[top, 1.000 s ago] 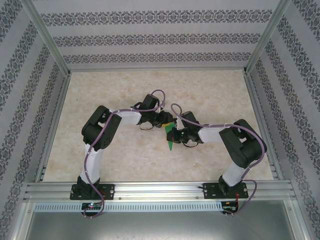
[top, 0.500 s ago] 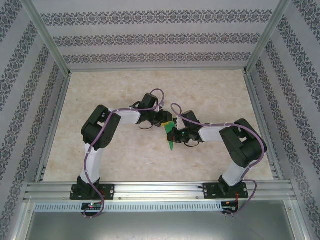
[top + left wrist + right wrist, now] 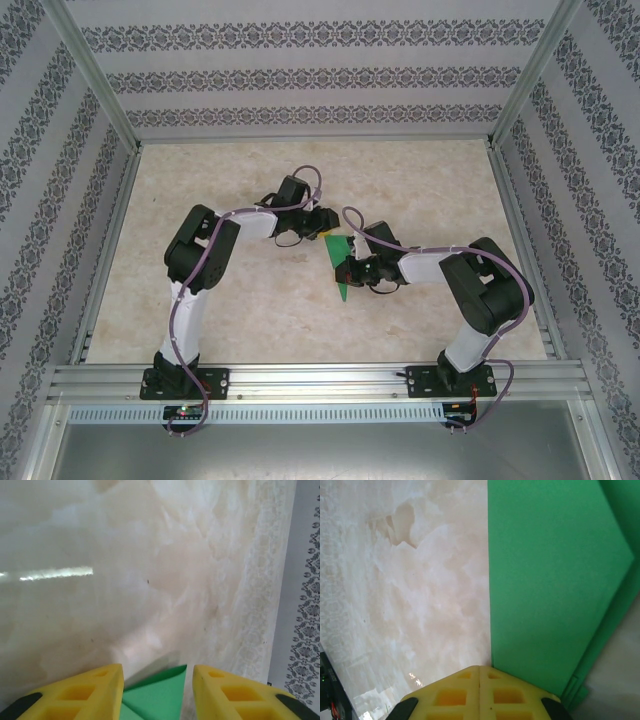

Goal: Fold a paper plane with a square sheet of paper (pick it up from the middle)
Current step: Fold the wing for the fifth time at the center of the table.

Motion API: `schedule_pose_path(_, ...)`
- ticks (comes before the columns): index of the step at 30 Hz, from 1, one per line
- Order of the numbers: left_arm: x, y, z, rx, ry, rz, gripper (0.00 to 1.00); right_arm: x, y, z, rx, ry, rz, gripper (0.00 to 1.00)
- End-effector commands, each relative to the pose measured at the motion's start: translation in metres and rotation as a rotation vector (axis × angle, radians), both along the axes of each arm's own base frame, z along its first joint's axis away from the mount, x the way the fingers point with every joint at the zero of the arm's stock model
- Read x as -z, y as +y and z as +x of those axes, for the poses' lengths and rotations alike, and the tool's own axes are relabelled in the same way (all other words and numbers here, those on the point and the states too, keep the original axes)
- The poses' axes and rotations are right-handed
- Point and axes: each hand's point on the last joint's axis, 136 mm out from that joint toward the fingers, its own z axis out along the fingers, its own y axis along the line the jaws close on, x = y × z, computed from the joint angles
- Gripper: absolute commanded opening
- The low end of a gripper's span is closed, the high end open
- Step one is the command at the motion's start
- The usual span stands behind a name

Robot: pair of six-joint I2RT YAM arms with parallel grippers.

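The green sheet of paper (image 3: 341,288) lies folded into a narrow pointed shape at the table's middle. In the right wrist view the paper (image 3: 550,580) shows stacked layers along its right edge. My right gripper (image 3: 347,270) is shut, and its joined tips (image 3: 480,669) sit at the paper's straight left edge, which runs under one finger. I cannot tell whether the paper is pinched. My left gripper (image 3: 325,228) stands open just behind the paper. In its wrist view a pointed corner of the paper (image 3: 160,695) lies between the parted yellow fingers (image 3: 95,690) of my left gripper (image 3: 157,672).
The marble-patterned tabletop (image 3: 230,300) is bordered by an aluminium frame (image 3: 300,378) and patterned walls. Both arms bend inward and meet near the centre, their grippers close together.
My left gripper has drawn back up and to the left, away from the right gripper, uncovering the paper's upper corner. The right gripper and the paper have stayed put.
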Motion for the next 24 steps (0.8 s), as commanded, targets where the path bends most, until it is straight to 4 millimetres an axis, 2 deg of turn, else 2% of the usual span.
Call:
schedule_pose_path(1, 0.012, 0.019, 0.023, -0.035, -0.019, 0.06, 0.43, 0.056, -0.043, -0.063, -0.005, 0.258, -0.207, 0.0)
schedule_pose_path(6, -0.017, 0.023, 0.04, -0.034, -0.063, 0.055, 0.43, 0.055, -0.041, -0.062, -0.016, 0.254, -0.196, 0.0)
schedule_pose_path(10, -0.047, 0.024, 0.033, -0.029, -0.103, 0.026, 0.44, 0.055, -0.039, -0.059, -0.03, 0.251, -0.194, 0.0)
schedule_pose_path(12, -0.06, 0.028, 0.024, -0.036, -0.118, 0.014, 0.43, 0.054, -0.036, -0.058, -0.044, 0.246, -0.18, 0.0)
schedule_pose_path(15, -0.07, 0.037, 0.003, -0.052, -0.12, 0.003, 0.4, 0.051, -0.029, -0.056, -0.069, 0.235, -0.141, 0.0)
schedule_pose_path(20, -0.071, 0.053, -0.035, -0.118, -0.108, 0.019, 0.37, 0.045, -0.012, -0.056, -0.149, 0.213, -0.076, 0.0)
schedule_pose_path(24, -0.07, 0.055, -0.062, -0.122, -0.088, 0.01, 0.36, 0.04, -0.003, -0.056, -0.201, 0.197, -0.047, 0.0)
